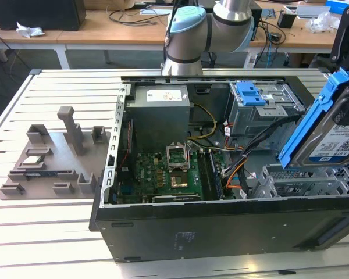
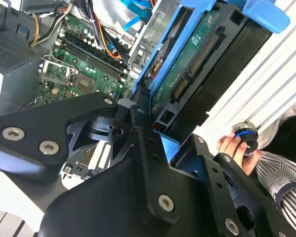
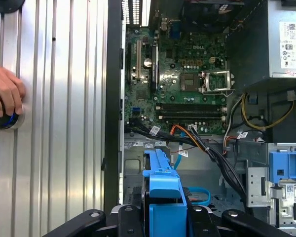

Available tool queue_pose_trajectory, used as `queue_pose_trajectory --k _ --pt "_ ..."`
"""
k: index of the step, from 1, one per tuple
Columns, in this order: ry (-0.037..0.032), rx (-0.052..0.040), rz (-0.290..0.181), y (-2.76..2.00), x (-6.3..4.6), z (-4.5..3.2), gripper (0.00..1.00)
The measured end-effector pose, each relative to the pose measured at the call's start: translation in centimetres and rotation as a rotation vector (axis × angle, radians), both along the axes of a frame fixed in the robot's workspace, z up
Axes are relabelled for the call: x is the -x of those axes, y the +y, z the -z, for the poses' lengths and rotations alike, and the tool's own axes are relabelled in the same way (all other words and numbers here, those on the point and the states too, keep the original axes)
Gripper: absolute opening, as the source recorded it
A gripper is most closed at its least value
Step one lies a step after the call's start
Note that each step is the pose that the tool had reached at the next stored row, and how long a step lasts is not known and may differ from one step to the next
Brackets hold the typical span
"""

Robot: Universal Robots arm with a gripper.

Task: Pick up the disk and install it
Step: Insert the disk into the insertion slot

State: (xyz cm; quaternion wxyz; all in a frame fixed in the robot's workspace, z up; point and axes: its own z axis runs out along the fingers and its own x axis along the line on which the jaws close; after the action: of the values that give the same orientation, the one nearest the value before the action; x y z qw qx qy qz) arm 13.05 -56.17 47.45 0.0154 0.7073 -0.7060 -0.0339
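While the gripper (image 3: 165,215) pinches it, the disk (image 1: 336,131) hangs tilted over the near right corner of the open computer case (image 1: 180,232).
In the exterior view the disk sits at that view's right edge with its label side showing. Its blue carrier frame slants up just above the grey drive cage (image 1: 305,180) (whether the two touch cannot be told). In the second wrist view the disk (image 2: 192,64) shows its green circuit-board underside, and the black fingers (image 2: 145,148) are closed on the carrier, jaws pressed against its edges. In the first wrist view the blue frame (image 3: 163,182) stands between them, with the motherboard (image 3: 187,74) beyond. A person's hand (image 3: 5,94) rests on a round knob (image 3: 6,121) on the slatted table (image 3: 64,123) beside the case.
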Motion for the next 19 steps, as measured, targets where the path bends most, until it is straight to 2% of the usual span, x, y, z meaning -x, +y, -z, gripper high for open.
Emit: queue_pose_trajectory --k 1,6,10,13,14,19 --pt "0.0 -0.0033 0.0 0.0 0.0 0.04 0.37" --pt "0.0 -0.006 0.0 0.16 0.1 0.25 0.37" --pt "0.0 -0.0061 0.0 0.4 0.1 0.96 0.37" --pt "0.0001 -0.0059 0.002 0.9 0.1 1.39 0.37" --pt "0.0004 -0.0059 0.009 1.15 0.1 1.79 0.37" --pt "0.0018 -0.0059 0.017 1.27 -0.1 2.74 0.37"
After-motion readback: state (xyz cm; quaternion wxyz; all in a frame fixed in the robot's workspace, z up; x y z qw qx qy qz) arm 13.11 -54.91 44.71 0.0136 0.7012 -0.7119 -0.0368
